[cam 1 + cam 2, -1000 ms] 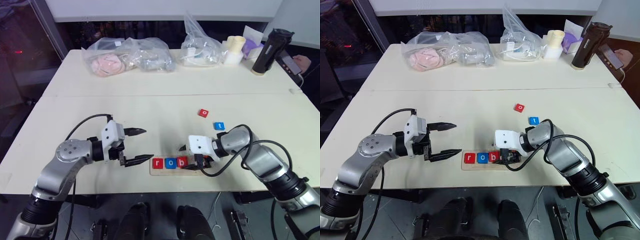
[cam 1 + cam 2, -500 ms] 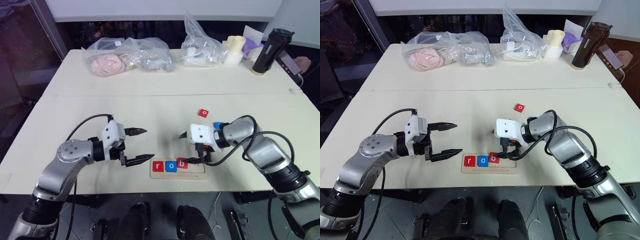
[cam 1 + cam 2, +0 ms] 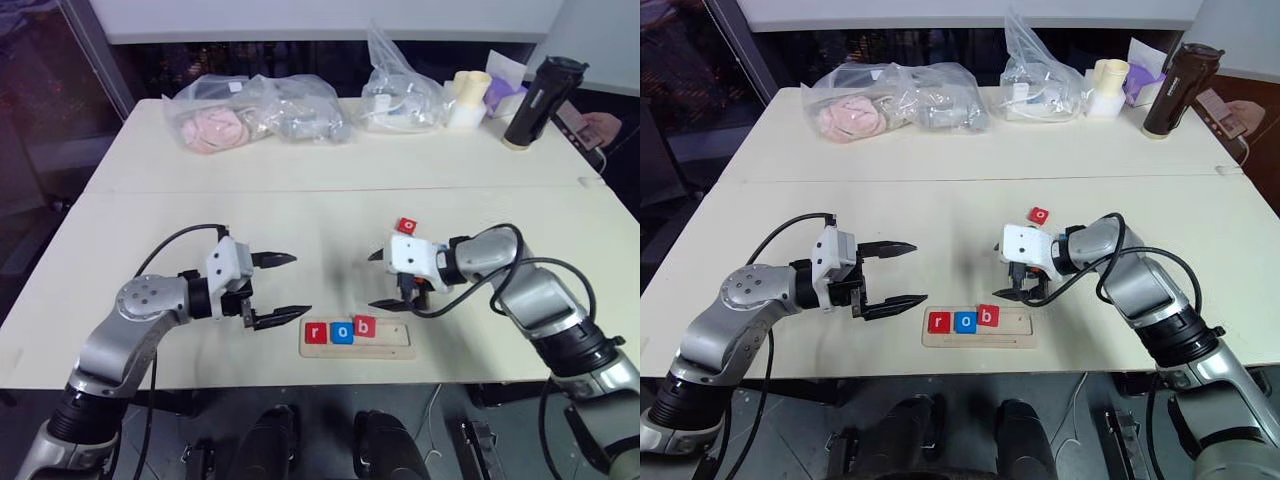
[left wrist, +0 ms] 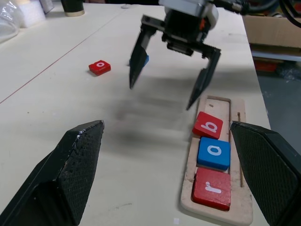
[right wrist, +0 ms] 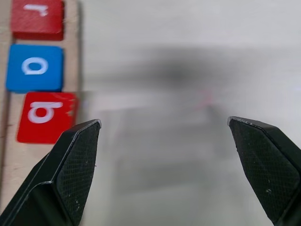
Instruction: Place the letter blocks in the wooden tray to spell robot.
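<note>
three letter blocks sit in the wooden tray [image 3: 358, 340] near the front edge of a pale table [image 3: 300, 210]: a red r block [image 3: 316, 333], a blue o block [image 3: 342, 332] and a red b block [image 3: 365, 326]. the b block lies slightly crooked, tilted against the tray's far rim rather than square in the groove. the right-hand part of the tray is bare wood.

the right gripper [image 3: 385, 281] hangs just behind the tray, above the table, its two black fingers spread wide with nothing between them. a second red o block [image 3: 406, 226] lies flat on the table just beyond that gripper. a sliver of a blue block shows behind the right gripper in the left wrist view; its letter cannot be read.

the left gripper [image 3: 283, 287] is held level to the left of the tray, pointing toward it, fingers also spread wide and holding nothing. it is apart from the tray and from every block.

along the far edge of the table are two clear plastic bags [image 3: 255, 110], a third bag [image 3: 400, 95], a pale cup [image 3: 470, 97] and a dark bottle [image 3: 540, 102]. a person's hand [image 3: 603, 127] holding a phone shows at the far right.
</note>
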